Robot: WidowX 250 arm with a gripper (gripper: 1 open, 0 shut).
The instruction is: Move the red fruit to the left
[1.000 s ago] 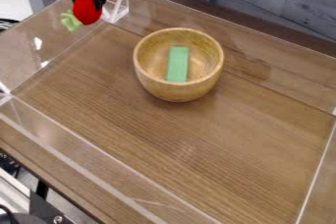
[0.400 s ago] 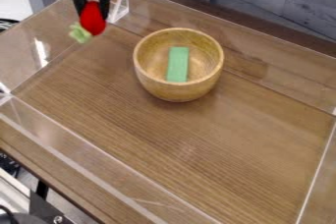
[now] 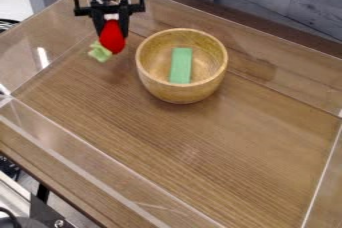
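Note:
The red fruit (image 3: 114, 39) is a small bright red toy with a green leafy end (image 3: 99, 53) pointing down and to the left. It hangs just above the wooden tabletop, a little left of the wooden bowl. My gripper (image 3: 111, 22) points straight down from above and is shut on the fruit's upper part. Its black fingers (image 3: 131, 4) spread to either side above the fruit.
A round wooden bowl (image 3: 150, 80) stands right of the fruit with a flat green block (image 3: 181, 65) lying in it. Clear plastic walls (image 3: 30, 54) ring the wooden table (image 3: 187, 152) on the left, front and right.
My gripper has carried the red fruit from the far left corner to the right and lower down, closer to the bowl. The wrist has rolled a little. The bowl and block stayed put.

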